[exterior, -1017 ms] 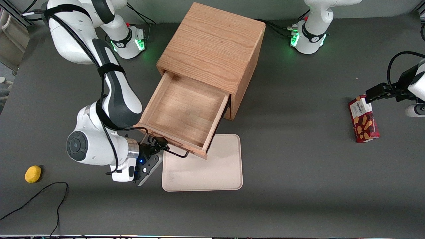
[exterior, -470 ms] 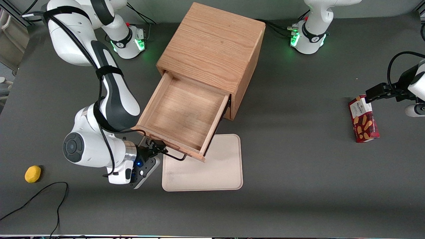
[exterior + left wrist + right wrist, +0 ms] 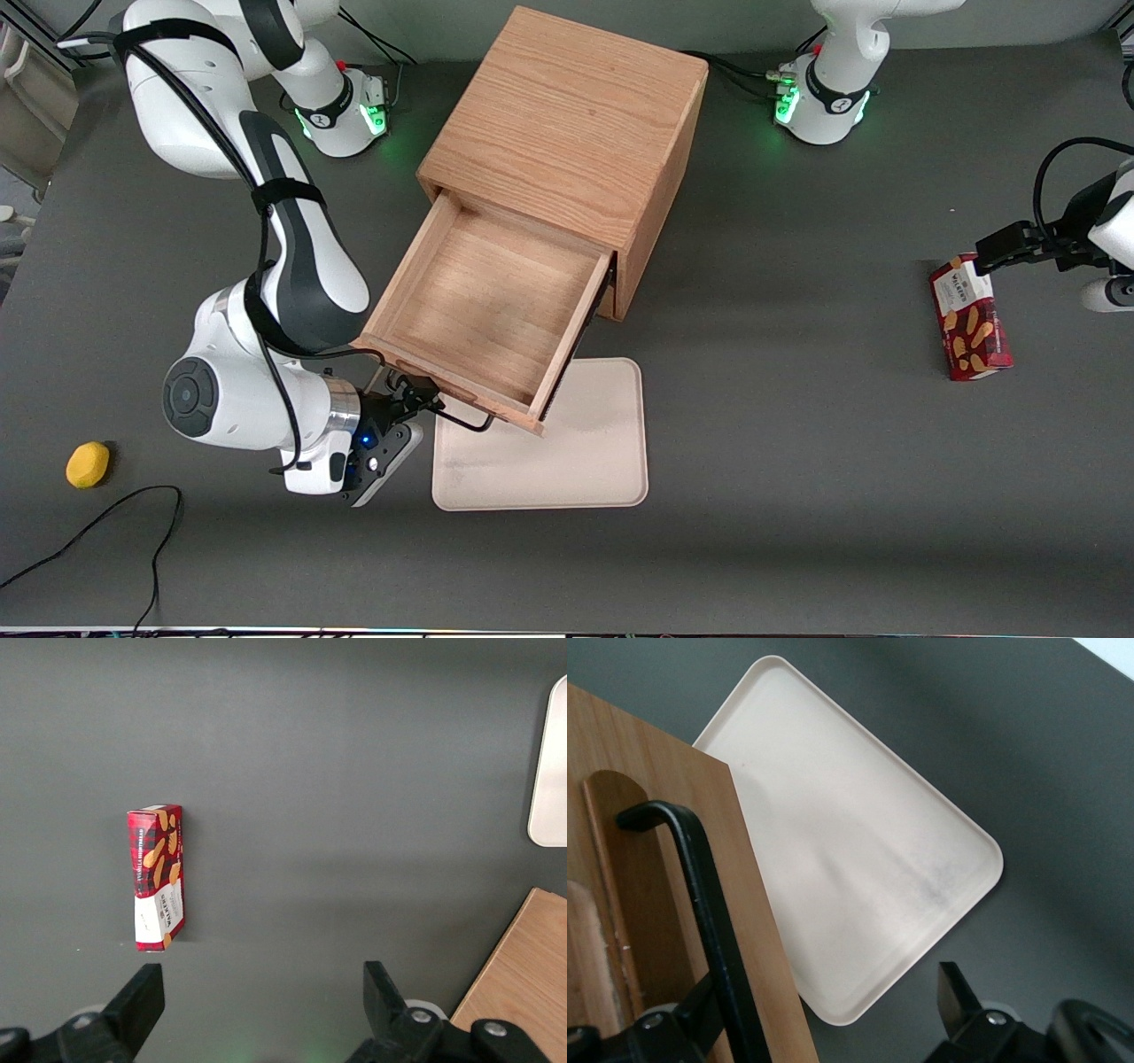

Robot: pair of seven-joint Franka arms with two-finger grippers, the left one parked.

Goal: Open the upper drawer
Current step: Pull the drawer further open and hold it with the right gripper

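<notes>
The upper drawer [image 3: 483,292] of the oak cabinet [image 3: 576,115] is pulled far out, and its inside is bare. Its black wire handle [image 3: 465,419] runs along the drawer front nearest the front camera. My right gripper [image 3: 415,399] is at the handle's end toward the working arm's side. In the right wrist view the gripper [image 3: 824,992] is open, with its jaws wide apart. The handle [image 3: 700,895] runs between them, close against one finger, in front of the drawer front [image 3: 647,815]. The bottom drawer is hidden under the upper one.
A beige tray [image 3: 576,452] lies on the table partly under the drawer's front and shows in the right wrist view [image 3: 859,842]. A yellow object [image 3: 88,464] and a black cable [image 3: 106,523] lie toward the working arm's end. A red biscuit box [image 3: 969,317] lies toward the parked arm's end.
The drawer has come out slightly farther toward the front camera. My gripper and wrist have shifted a little toward the working arm's end with the handle.
</notes>
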